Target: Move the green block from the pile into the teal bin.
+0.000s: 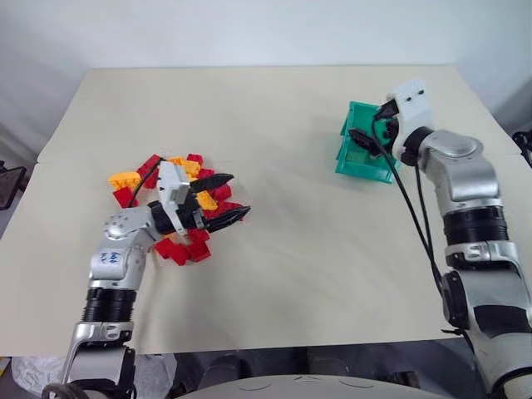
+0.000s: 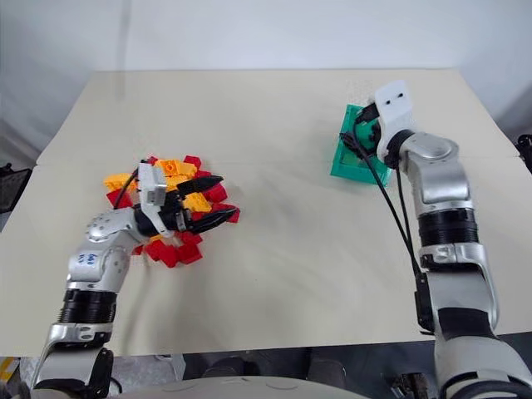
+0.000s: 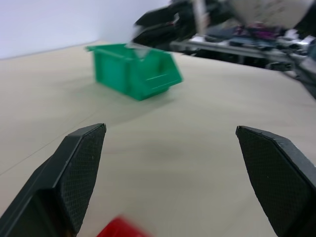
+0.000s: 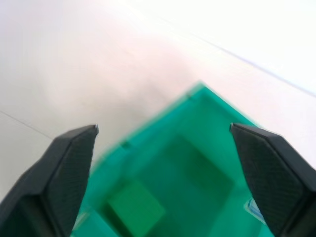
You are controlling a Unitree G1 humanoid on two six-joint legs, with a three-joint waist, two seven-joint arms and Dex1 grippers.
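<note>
- The teal bin (image 1: 364,141) stands on the beige table (image 1: 291,274), toward its far right part; every place below is given from this bin.
- The green block (image 4: 136,208) lies inside the bin on its floor, apart from both fingers in the right wrist view.
- The right gripper (image 1: 371,125) hangs over the bin's open top, its forearm reaching in from the near right side and two black cables trailing down along that arm. Its fingers (image 4: 64,168) stand wide apart with nothing between them.
- The pile (image 2: 179,208) of red and yellow-orange bricks sits well apart from the bin, far off to its left on the same table.
- The left gripper (image 1: 223,198) hovers over the bin-side edge of the pile, roughly level and pointing toward the bin, fingers spread wide and empty.
- Bare tabletop lies between the pile and the bin.
</note>
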